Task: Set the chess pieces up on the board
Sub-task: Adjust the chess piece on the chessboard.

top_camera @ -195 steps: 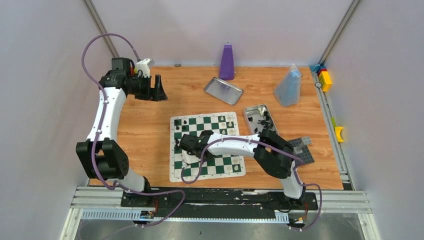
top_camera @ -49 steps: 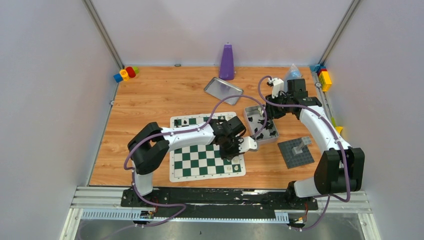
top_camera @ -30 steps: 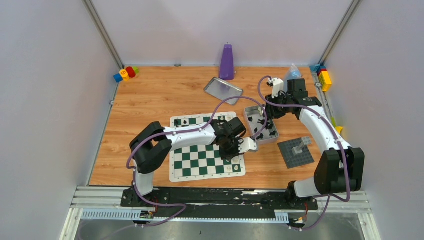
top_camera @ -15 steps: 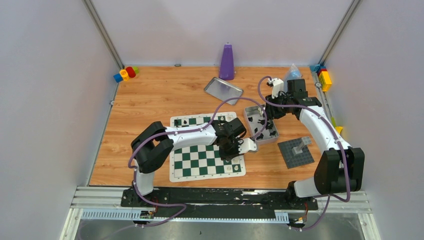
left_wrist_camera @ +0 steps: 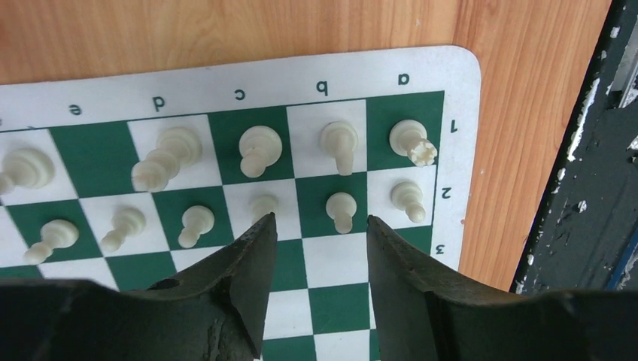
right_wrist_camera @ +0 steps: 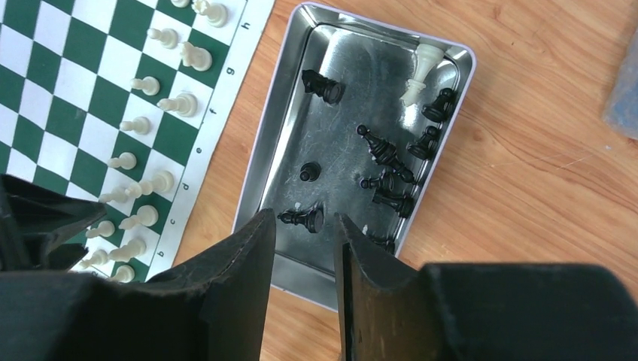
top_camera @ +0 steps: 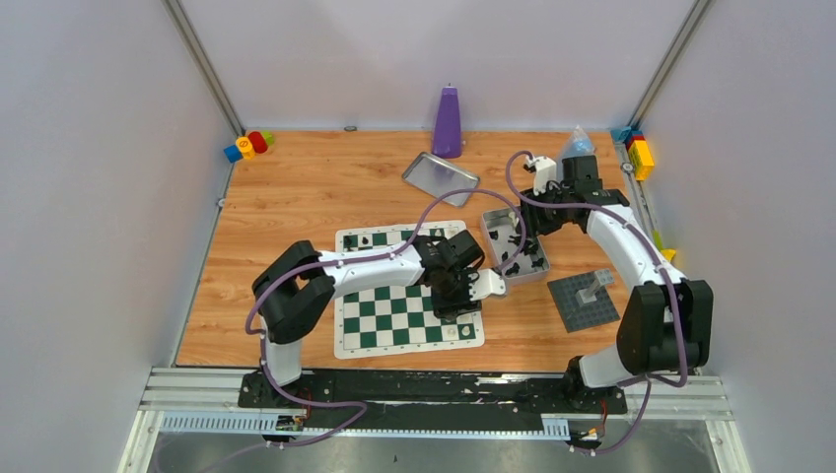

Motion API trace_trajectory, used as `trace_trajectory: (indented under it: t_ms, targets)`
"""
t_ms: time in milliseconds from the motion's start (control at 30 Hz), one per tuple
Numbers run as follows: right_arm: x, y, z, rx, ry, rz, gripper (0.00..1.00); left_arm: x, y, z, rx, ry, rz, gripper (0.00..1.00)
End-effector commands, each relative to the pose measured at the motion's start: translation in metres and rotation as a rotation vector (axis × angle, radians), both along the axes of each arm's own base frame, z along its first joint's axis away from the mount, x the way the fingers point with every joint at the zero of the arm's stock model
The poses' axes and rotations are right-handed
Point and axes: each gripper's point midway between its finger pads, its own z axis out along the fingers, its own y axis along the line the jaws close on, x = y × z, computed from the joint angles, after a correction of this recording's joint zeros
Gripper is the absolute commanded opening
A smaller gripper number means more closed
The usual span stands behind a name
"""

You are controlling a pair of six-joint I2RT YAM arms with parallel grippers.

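Plainly, the left gripper (left_wrist_camera: 320,222) hung low over the board (left_wrist_camera: 460,90) with its jaws parted and nothing between them. One fingertip sat almost on top of the cream pawn (left_wrist_camera: 263,204) on c2, and the other was close to the b2 pawn (left_wrist_camera: 341,208). Any sideways drift while rising could have clipped either one and toppled it into its neighbours, since the cream pieces (left_wrist_camera: 259,147) stood packed along the first two ranks.

The right gripper (right_wrist_camera: 303,216) hovered above the metal tray (right_wrist_camera: 259,169), its jaws only narrowly apart and empty, as far as that view allowed. The black pieces (right_wrist_camera: 385,154) lay in the tray, several on their sides and bunched along one wall. A descent with so narrow a gap might have nudged one across the slick metal, pinched two together, or struck the rim.
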Motion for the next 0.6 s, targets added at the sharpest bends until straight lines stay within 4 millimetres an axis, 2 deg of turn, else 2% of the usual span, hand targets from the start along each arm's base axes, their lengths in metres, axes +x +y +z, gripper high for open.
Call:
trace_trajectory:
  t_ms: [0, 200, 300, 433, 567]
  targets:
    - [0.023, 0.003, 0.008, -0.016, -0.04, -0.022, 0.36, 0.011, -0.009, 0.044, -0.109, -0.095, 0.015, 0.56]
    - [0.05, 0.001, 0.0, -0.062, -0.036, -0.053, 0.35, 0.024, -0.001, 0.078, -0.178, -0.15, 0.049, 0.65]
    - [0.064, 0.001, -0.007, -0.075, -0.025, -0.065, 0.35, 0.039, 0.009, 0.094, -0.215, -0.161, 0.093, 0.67]
    - [0.078, 0.0, -0.025, -0.105, -0.001, -0.073, 0.36, 0.057, 0.025, 0.114, -0.259, -0.176, 0.151, 0.7]
    - [0.09, 0.0, -0.039, -0.133, 0.01, -0.071, 0.36, 0.07, 0.039, 0.125, -0.274, -0.191, 0.2, 0.72]
